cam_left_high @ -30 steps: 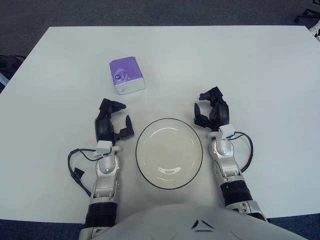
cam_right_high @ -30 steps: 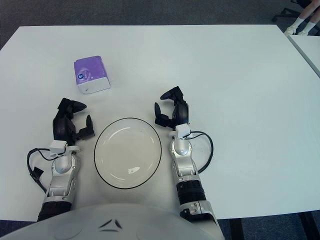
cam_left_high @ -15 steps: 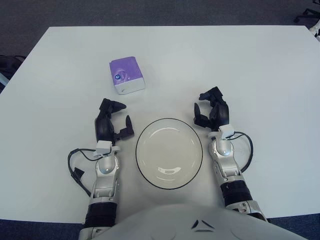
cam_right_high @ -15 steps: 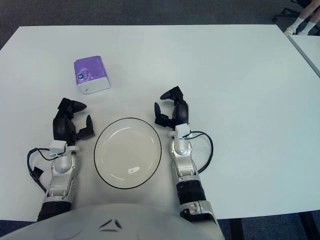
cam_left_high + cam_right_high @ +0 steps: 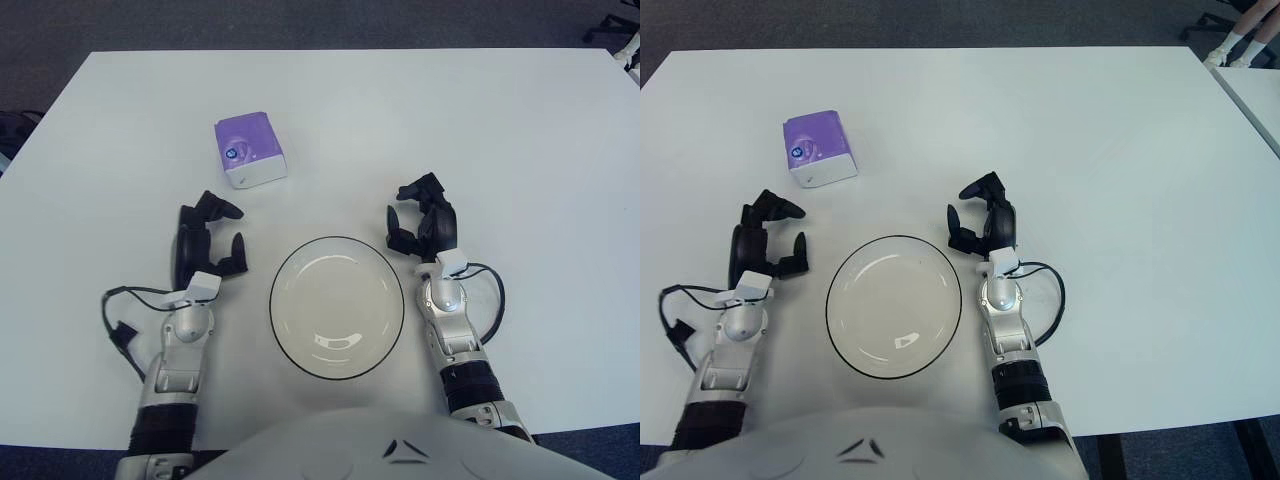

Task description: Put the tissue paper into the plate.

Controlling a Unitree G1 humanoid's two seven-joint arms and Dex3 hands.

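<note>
A purple and white pack of tissue paper (image 5: pixel 250 150) lies on the white table, back and left of the plate. The white plate (image 5: pixel 337 306) with a dark rim sits near the table's front edge, with nothing in it. My left hand (image 5: pixel 207 238) is left of the plate and in front of the tissue pack, a clear gap away from it, fingers spread and holding nothing. My right hand (image 5: pixel 421 222) shows just right of the plate's far rim, fingers relaxed and holding nothing.
The white table (image 5: pixel 480 130) stretches wide behind and to the right of the plate. A black cable (image 5: pixel 125 325) loops beside my left forearm, and another loops by my right wrist (image 5: pixel 490 290).
My left hand and forearm have shifted to the left, away from the plate. The right hand, plate and tissue pack have stayed put.
</note>
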